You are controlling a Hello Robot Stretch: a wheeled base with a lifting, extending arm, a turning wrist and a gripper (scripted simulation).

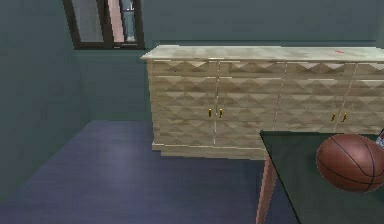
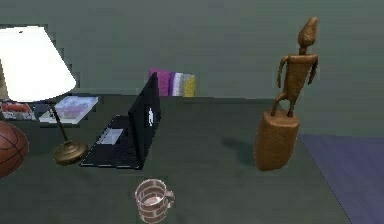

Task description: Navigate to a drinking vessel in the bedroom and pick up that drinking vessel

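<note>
Brick-patterned mug at the table's near edge

In the arm side view a brick-patterned mug stands upright on the dark table, down at six o'clock. From the mug, an open laptop sits at eleven o'clock, near but apart. A lamp with a white shade stands at ten, with a basketball at nine and some books behind the lamp. A wooden statue rises at two o'clock. Looking ahead, a pale sideboard lines the wall at twelve, with a window at eleven. How the claw stands I cannot tell
</note>
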